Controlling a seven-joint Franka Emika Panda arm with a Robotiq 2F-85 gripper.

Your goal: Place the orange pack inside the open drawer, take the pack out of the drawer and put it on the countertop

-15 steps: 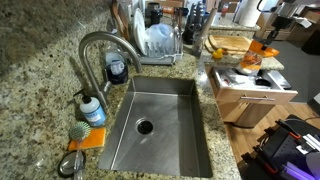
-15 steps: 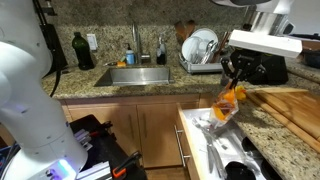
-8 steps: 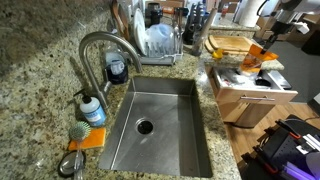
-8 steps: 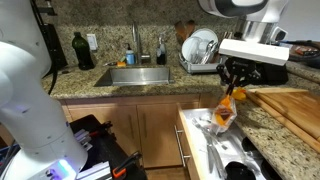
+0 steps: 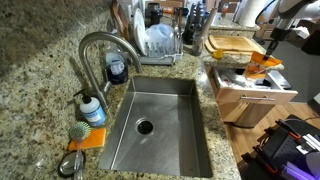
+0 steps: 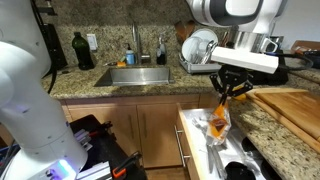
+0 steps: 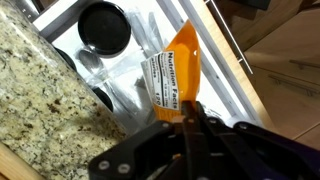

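We are noting the pincer point(image 6: 226, 96) clamped on the top edge of the orange pack point(image 6: 219, 121), which is hanging just below it over the open drawer point(image 6: 188, 136).

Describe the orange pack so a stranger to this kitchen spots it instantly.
Find the steel sink in the granite counter, then the open drawer alongside it. Hanging over that drawer from the pincer is the orange pack: the only orange item there, with a white nutrition label, unlike the black round dish below.

Granite countertop point(image 5: 40, 110) carries a dish rack point(image 5: 166, 60), cutting board point(image 5: 232, 44) and soap bottle point(image 5: 92, 109).
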